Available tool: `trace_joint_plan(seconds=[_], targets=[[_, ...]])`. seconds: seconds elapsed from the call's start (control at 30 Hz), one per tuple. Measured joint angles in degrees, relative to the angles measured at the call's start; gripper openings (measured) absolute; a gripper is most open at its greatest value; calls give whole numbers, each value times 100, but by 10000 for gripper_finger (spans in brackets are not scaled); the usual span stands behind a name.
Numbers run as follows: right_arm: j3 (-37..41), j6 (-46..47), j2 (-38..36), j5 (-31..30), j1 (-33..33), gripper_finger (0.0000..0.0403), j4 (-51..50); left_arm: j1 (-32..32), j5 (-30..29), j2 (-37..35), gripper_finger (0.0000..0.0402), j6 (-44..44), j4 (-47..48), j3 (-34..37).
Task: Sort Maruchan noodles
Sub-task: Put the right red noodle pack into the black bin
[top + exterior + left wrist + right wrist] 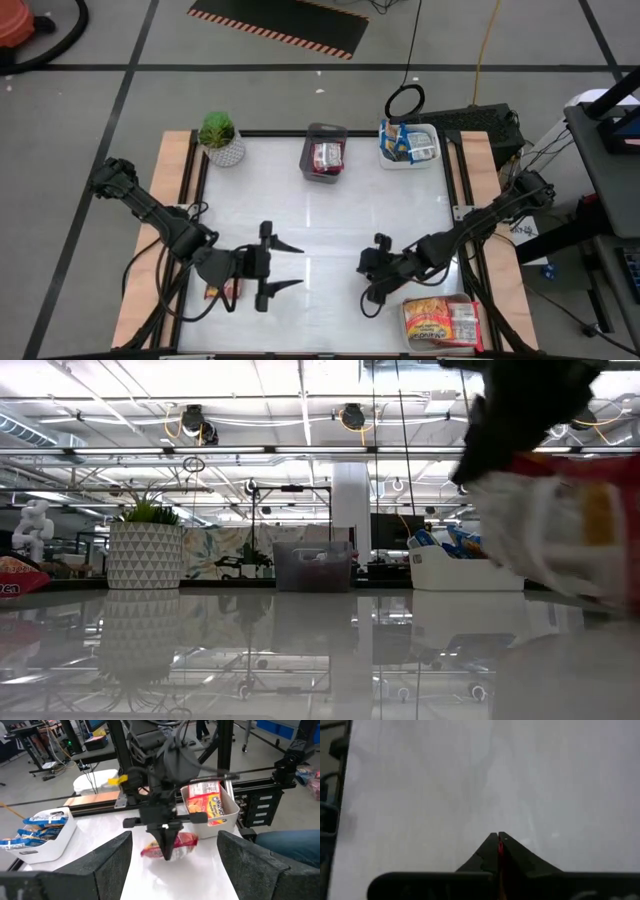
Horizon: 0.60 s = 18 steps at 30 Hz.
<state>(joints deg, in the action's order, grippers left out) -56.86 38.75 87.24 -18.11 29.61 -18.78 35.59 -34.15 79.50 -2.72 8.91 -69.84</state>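
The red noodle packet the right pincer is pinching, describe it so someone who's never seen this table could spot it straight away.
Start at the white table and go to the near edge on the right arm's side, where a tray of orange packets sits. Beside that tray, the right pincer is shut on a red noodle packet. It is the only packet out of a tray and held by an arm.

A potted plant (146, 550) stands at the table's (300, 650) far edge beside a grey tray (312, 566) and a white tray (465, 568). Close up, a dark gripper (520, 415) holds a red-and-white noodle packet (560, 530) above the table.
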Motion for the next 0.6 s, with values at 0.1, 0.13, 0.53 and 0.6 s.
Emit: trace_joint_plan(seconds=[0.1, 0.13, 0.53, 0.6], targets=[[2, -396, -68, -416, -2, 1, 225, -4, -4, 0, 296, 0, 2, 0], [1, -474, -93, -544, -15, 1, 309, -2, -4, 0, 296, 0, 2, 0], [4, -1029, -586, -1777, 48, 0, 366, 0, -2, 0, 296, -77, 42, 0], [4, -1155, -717, -1957, 52, 0, 382, 0, -2, 0, 296, -96, 44, 0]])
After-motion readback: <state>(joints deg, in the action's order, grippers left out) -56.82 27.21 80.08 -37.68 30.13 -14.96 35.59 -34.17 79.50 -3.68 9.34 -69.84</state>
